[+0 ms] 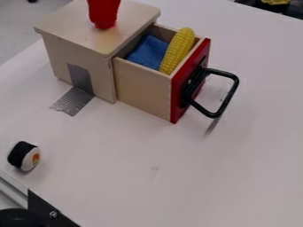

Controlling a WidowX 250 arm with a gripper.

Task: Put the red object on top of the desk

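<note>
A red object stands on the flat wooden top of the small desk, near the back; its lower end rests on the wood and its upper part is cut off by the view's top edge. Out of the desk's right side sticks the open drawer, with a red front and a black loop handle.
Inside the drawer lie a yellow corn cob and a blue cloth. Grey tape runs from the desk onto the white table. A sushi roll sits at left, above a black part with a screw.
</note>
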